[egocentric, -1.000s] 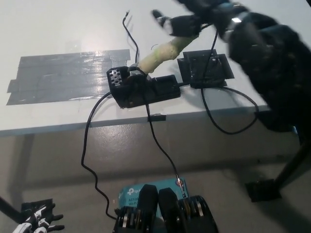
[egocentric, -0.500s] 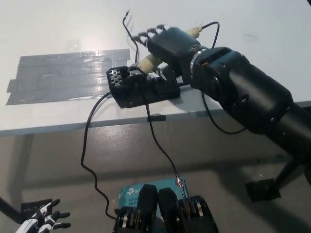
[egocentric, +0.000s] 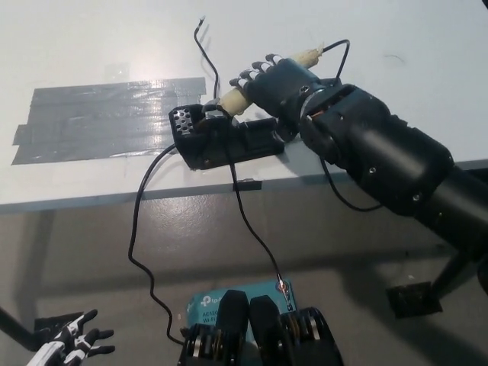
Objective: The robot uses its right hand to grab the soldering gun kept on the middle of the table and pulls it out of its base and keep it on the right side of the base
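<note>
Our right hand (egocentric: 278, 84) has come down from high over the table and now wraps its fingers (egocentric: 252, 75) around the pale soldering gun (egocentric: 232, 99), so the grab looks made and the pull comes next. The gun sits tilted in its black base (egocentric: 229, 141) mid-table, under the hand. Our left hand (egocentric: 72, 347) rests low at near left, fingers spread.
</note>
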Tool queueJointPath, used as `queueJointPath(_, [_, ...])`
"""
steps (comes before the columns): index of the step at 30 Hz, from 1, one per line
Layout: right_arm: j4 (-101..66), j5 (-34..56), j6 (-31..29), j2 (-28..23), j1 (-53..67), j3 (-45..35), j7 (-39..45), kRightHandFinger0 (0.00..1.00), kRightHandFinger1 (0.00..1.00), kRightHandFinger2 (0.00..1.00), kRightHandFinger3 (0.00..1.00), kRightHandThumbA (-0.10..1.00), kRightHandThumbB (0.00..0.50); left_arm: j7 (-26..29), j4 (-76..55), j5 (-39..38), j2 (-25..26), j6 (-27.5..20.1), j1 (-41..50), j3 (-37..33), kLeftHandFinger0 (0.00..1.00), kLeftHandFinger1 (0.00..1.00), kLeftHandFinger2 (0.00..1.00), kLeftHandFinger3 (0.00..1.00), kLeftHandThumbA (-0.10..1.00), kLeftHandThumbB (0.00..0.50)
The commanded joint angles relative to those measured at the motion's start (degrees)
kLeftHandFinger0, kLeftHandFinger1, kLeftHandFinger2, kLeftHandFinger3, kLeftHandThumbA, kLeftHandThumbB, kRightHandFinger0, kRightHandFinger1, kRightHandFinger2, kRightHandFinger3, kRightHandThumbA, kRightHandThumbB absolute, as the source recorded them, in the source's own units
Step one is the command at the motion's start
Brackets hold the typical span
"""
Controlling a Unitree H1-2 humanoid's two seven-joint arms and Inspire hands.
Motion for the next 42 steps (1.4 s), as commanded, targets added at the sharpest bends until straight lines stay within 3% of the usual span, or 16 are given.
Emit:
queueJointPath(1, [0.17, -16.06, 8.44, -2.46, 0.01, 3.23, -3.91, 1.00, 1.00, 1.00, 1.00, 0.42, 0.483, -1.05, -1.56, 0.58, 1.28, 0.03, 0.21, -0.48, 0.69, 0.74, 0.80, 0.96, 0.63, 0.372])
queueJointPath(4, [1.23, -19.25, 9.31, -2.90, 2.05, 2.70, -15.89, 1.00, 1.00, 1.00, 1.00, 0.20, 0.428, -1.18, -1.50, 0.90, 1.22, -0.53, 0.15, -0.96, 0.67, 0.74, 0.80, 0.96, 0.63, 0.356])
queueJointPath(5, [1.31, -19.47, 9.24, -2.89, 2.23, 2.50, -16.60, 1.00, 1.00, 1.00, 1.00, 0.19, 0.427, -1.18, -1.48, 0.92, 1.23, -0.57, 0.15, -1.02, 0.67, 0.74, 0.80, 0.96, 0.63, 0.356])
queueJointPath(6, [3.30, -20.98, 8.08, -3.50, 3.08, 2.87, -26.72, 1.00, 1.00, 1.00, 1.00, 0.13, 0.359, -1.01, -1.83, 1.29, 1.24, -0.17, 0.25, -1.36, 0.67, 0.76, 0.82, 0.97, 0.64, 0.341])
queueJointPath(12, [8.35, -20.94, 7.64, -3.17, 3.47, 1.75, -38.34, 1.00, 1.00, 1.00, 1.00, 0.01, 0.296, -0.98, -1.95, 1.57, 1.57, 0.12, 0.06, -1.96, 0.70, 0.76, 0.84, 1.00, 0.64, 0.343])
queueJointPath(15, [9.87, -19.98, 6.59, -3.18, 3.67, 0.65, -41.45, 0.77, 0.99, 0.99, 1.00, -0.04, 0.231, -1.44, -1.69, 1.79, 1.78, -0.60, -0.05, -2.43, 0.71, 0.76, 0.83, 0.99, 0.64, 0.330])
queueJointPath(16, [10.66, -19.47, 6.34, -3.46, 4.29, 0.12, -43.40, 0.46, 0.59, 0.63, 1.00, -0.05, 0.191, -1.52, -1.63, 2.19, 1.71, -0.57, 0.00, -2.97, 0.70, 0.75, 0.83, 0.98, 0.64, 0.346])
queueJointPath(17, [11.00, -18.91, 5.73, -3.58, 4.54, -0.32, -44.25, 0.28, 0.37, 0.45, 1.00, -0.06, 0.182, -1.37, -1.75, 2.28, 1.63, -0.45, 0.14, -3.02, 0.67, 0.74, 0.82, 0.96, 0.64, 0.366])
queueJointPath(20, [12.29, -18.13, 3.75, -4.22, 4.95, -0.42, -46.81, 0.00, 0.01, 0.10, 1.00, -0.08, 0.218, -1.36, -1.96, 2.57, 1.69, -0.57, 0.43, -3.31, 0.66, 0.74, 0.82, 0.95, 0.65, 0.378])
queueJointPath(21, [11.73, -16.87, 3.24, -4.38, 5.24, -1.24, -44.76, 0.00, 0.00, 0.00, 1.00, -0.07, 0.186, -1.35, -1.83, 2.64, 1.75, -0.62, 0.43, -3.36, 0.68, 0.75, 0.82, 0.94, 0.65, 0.386])
queueJointPath(22, [11.53, -15.97, 3.41, -4.18, 5.56, -2.15, -44.26, 0.00, 0.00, 0.00, 1.00, -0.05, 0.199, -1.40, -1.68, 2.61, 1.74, -0.86, 0.41, -3.37, 0.68, 0.75, 0.82, 0.93, 0.65, 0.381])
queueJointPath(25, [10.99, -14.40, -0.41, -5.29, 5.85, -3.51, -46.76, 0.00, 0.00, 0.15, 0.36, -0.01, 0.224, -1.86, -1.32, 2.61, 2.04, -1.24, 0.25, -3.66, 0.70, 0.77, 0.83, 0.95, 0.64, 0.353])
queueJointPath(27, [11.68, -14.73, -1.95, -5.71, 5.74, -3.50, -49.96, 0.00, 0.00, 0.25, 0.15, -0.04, 0.236, -1.87, -1.26, 2.62, 2.12, -1.30, 0.23, -3.74, 0.70, 0.77, 0.83, 0.95, 0.64, 0.358])
queueJointPath(30, [14.65, -12.50, -7.09, -5.22, 4.66, -4.83, -55.56, 0.00, 0.00, 0.36, 0.30, -0.10, 0.217, -1.91, -0.95, 2.34, 2.75, -1.22, 0.17, -3.16, 0.69, 0.76, 0.82, 0.93, 0.63, 0.373])
queueJointPath(40, [18.62, -13.25, -12.72, -6.01, 1.30, -5.35, -62.43, 0.00, 0.00, 0.21, 0.28, -0.10, 0.200, -1.32, -1.47, 3.13, 3.09, -0.49, 0.90, -3.24, 0.67, 0.74, 0.81, 0.94, 0.64, 0.371])
queueJointPath(42, [17.78, -12.52, -14.12, -6.82, 0.27, -6.04, -60.06, 0.00, 0.00, 0.25, 0.28, -0.10, 0.151, -1.51, -1.55, 3.06, 3.28, -0.63, 1.07, -3.23, 0.67, 0.74, 0.82, 0.95, 0.64, 0.362])
